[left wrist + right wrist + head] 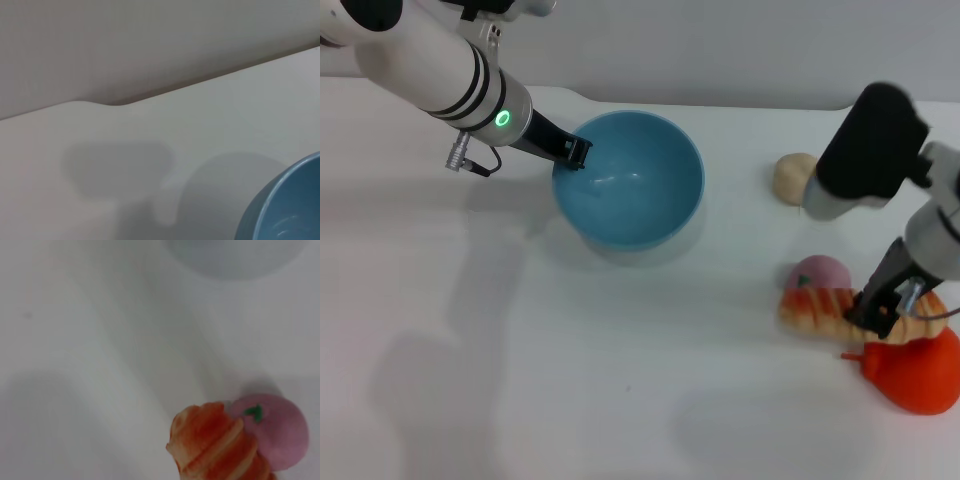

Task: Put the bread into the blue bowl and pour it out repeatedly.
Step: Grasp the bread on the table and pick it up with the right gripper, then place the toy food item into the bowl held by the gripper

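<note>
I had the right gripper (882, 312) with jaws grasping the striped orange-and-cream bread (817, 308) on the white table (570, 380), ready for lifting toward the round light-blue bowl (628, 180), whose rim the left gripper (575, 151) pinched.

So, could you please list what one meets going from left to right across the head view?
Left gripper at the rim of the blue bowl → blue bowl → small round beige bun → bread → right gripper at the bread → orange object. The pink fruit overlaps the bread, so I leave it out.

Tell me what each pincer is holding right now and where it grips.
The left pincer clamps the blue bowl at its rim. The right pincer sits on the bread near its middle; a closed grip cannot be confirmed.
</note>
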`<state>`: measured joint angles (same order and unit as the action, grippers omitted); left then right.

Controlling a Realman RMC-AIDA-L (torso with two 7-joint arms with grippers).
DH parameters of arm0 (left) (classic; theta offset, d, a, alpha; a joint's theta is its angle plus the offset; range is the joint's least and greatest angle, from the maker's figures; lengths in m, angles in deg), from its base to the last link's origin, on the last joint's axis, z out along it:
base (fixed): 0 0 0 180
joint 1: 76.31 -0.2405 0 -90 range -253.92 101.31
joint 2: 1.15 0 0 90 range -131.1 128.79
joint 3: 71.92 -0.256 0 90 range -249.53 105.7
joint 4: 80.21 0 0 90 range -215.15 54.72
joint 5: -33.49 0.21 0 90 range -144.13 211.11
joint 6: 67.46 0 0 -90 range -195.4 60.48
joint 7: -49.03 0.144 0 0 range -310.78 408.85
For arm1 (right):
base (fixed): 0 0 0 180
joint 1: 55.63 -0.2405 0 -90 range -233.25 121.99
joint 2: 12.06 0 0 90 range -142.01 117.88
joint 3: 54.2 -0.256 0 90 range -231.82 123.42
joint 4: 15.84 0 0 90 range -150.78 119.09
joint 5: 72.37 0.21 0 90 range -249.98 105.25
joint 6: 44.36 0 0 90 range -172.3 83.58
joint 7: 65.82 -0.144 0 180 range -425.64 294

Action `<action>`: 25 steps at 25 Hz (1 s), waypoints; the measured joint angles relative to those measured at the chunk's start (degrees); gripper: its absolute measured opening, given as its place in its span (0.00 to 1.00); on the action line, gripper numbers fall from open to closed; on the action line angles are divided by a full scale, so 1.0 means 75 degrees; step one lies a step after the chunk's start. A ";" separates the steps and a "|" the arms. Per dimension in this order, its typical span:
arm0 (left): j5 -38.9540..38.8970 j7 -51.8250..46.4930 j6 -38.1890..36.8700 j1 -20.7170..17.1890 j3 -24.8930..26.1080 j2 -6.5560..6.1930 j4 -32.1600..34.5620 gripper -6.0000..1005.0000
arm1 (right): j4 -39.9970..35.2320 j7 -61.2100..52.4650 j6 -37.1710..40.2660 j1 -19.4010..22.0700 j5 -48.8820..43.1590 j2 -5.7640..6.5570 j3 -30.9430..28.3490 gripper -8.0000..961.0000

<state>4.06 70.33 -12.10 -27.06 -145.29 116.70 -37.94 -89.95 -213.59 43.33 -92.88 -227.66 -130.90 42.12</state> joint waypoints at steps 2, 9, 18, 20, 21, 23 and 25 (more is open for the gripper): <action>-0.0001 0.0000 0.0006 0.0006 -0.0001 -0.0002 0.0000 0.01 | -0.0184 0.0006 0.0006 0.0095 0.0024 -0.0006 -0.0259 0.16; 0.0041 0.0026 0.0087 0.0071 -0.0005 -0.0019 0.0000 0.01 | -0.0793 0.0266 -0.0001 0.0378 0.0573 -0.0016 -0.0985 0.12; 0.0057 0.0054 0.0289 0.0090 -0.0173 0.0004 -0.0059 0.01 | -0.1434 0.1049 -0.0515 0.0431 0.1908 0.0001 -0.1653 0.12; 0.0028 0.0058 0.0289 0.0070 -0.0262 0.0013 -0.0095 0.01 | -0.1503 0.1220 -0.0744 0.0405 0.2073 0.0001 -0.1673 0.12; 0.0019 0.0058 0.0296 0.0061 -0.0299 0.0020 -0.0099 0.01 | -0.1504 0.1246 -0.0866 0.0389 0.2130 0.0002 -0.1675 0.12; -0.0012 0.0038 0.0399 0.0051 -0.0433 0.0059 -0.0103 0.00 | -0.1497 0.1296 -0.1219 0.0359 0.2351 0.0002 -0.1666 0.12; -0.0062 0.0029 0.0443 0.0055 -0.0493 0.0070 -0.0102 0.00 | -0.1482 0.1390 -0.1581 0.0365 0.2712 0.0002 -0.1632 0.11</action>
<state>3.59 70.55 -8.77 -26.64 -148.99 117.22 -38.71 -101.07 -203.17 31.48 -90.15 -207.32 -130.88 29.88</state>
